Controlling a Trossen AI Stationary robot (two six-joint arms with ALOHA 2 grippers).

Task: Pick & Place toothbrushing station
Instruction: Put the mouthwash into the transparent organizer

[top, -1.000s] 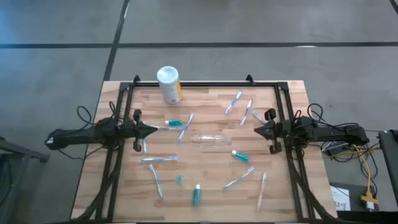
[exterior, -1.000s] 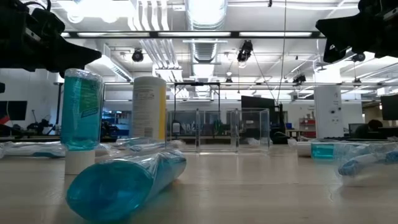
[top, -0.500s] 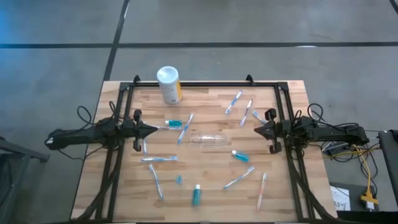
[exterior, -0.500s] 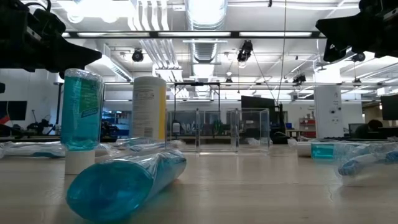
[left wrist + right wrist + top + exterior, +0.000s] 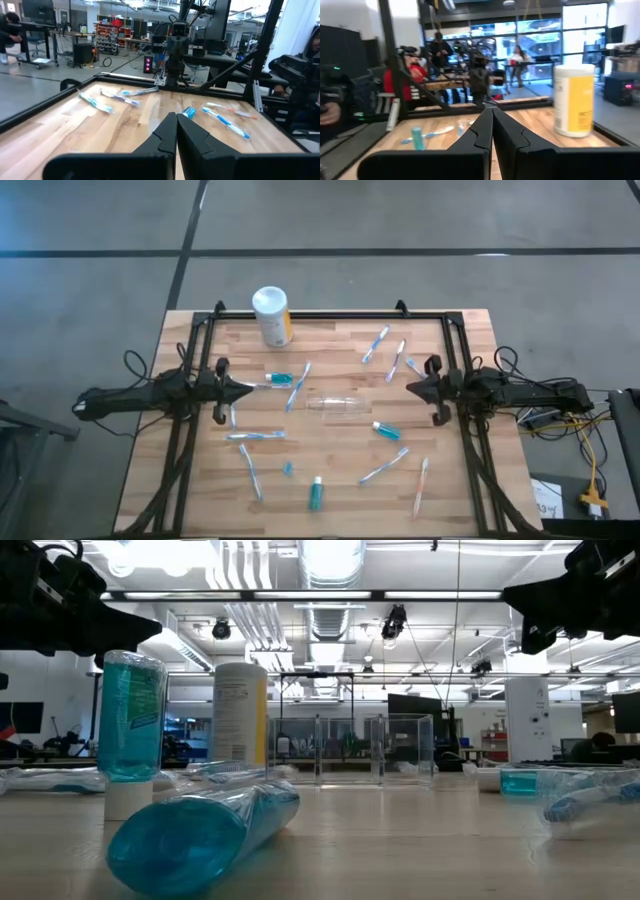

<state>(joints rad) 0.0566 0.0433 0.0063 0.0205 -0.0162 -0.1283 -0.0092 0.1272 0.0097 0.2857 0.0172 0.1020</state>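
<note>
Toothbrush things are spread over the wooden bench.

A white canister is stood at the far edge. The clear divided holder is stood upright in the middle, with toothbrushes and teal tubes scattered around. The left gripper and right gripper are held above opposite sides, fingers closed on nothing.

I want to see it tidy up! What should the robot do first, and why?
Probably open the left gripper and reach for the teal tube beside it. Both grippers are shut and empty, the right gripper waits opposite, and the clear divided holder stands upright.
</note>
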